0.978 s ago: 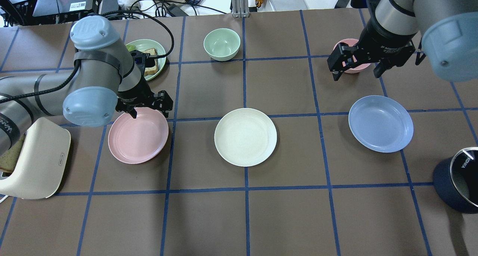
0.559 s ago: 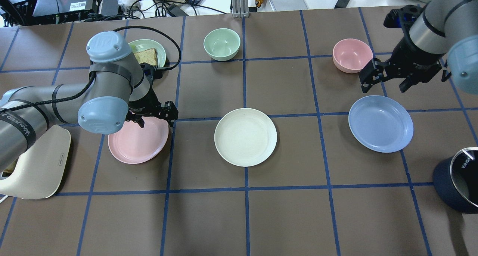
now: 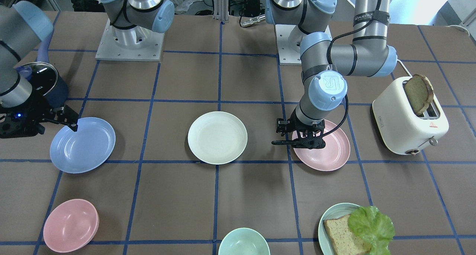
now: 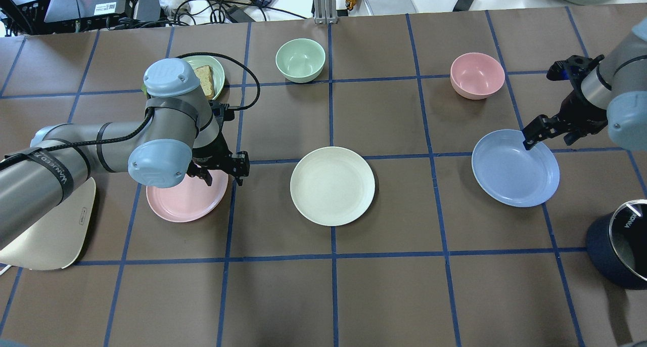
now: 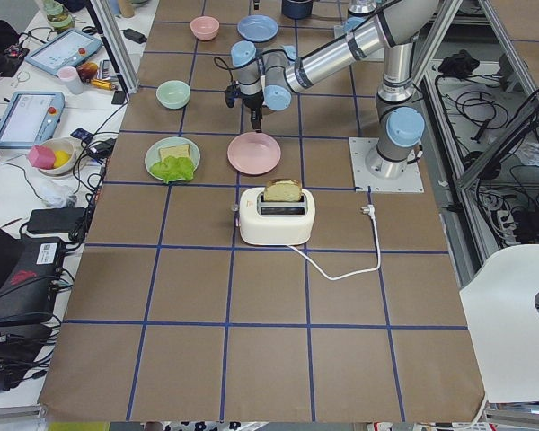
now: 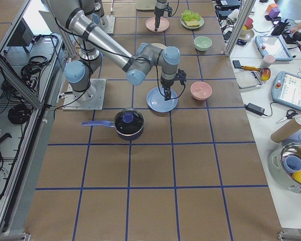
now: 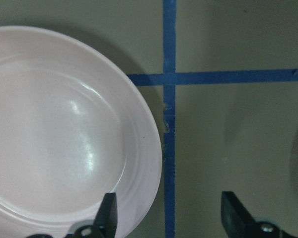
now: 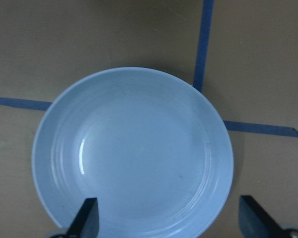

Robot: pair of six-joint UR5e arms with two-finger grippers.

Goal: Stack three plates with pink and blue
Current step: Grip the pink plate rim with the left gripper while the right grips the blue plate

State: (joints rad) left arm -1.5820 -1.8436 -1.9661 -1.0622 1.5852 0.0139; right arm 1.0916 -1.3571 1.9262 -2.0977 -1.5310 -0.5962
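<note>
The cream-white plate [image 4: 332, 185] lies mid-table. The pink plate [image 4: 177, 203] lies to its left and the blue plate [image 4: 515, 170] to its right. My left gripper [image 4: 222, 176] is open and low at the pink plate's right rim. In the left wrist view [image 7: 170, 218] one finger [image 7: 108, 213] is over the plate [image 7: 54, 139] and the other is over the table. My right gripper [image 4: 548, 136] is open over the blue plate's far rim. In the right wrist view [image 8: 169, 220] the blue plate [image 8: 134, 153] lies in the lower middle of the frame.
A white toaster [image 3: 407, 125] with bread stands beside the left arm. A teal plate with bread and lettuce [image 3: 353, 229], a green bowl [image 4: 300, 58] and a pink bowl [image 4: 477, 75] sit on the far side. A dark pot [image 4: 621, 248] stands at the near right.
My left gripper has come down at the pink plate's right rim. My right arm has swung from over the pink bowl to the blue plate's far rim.
</note>
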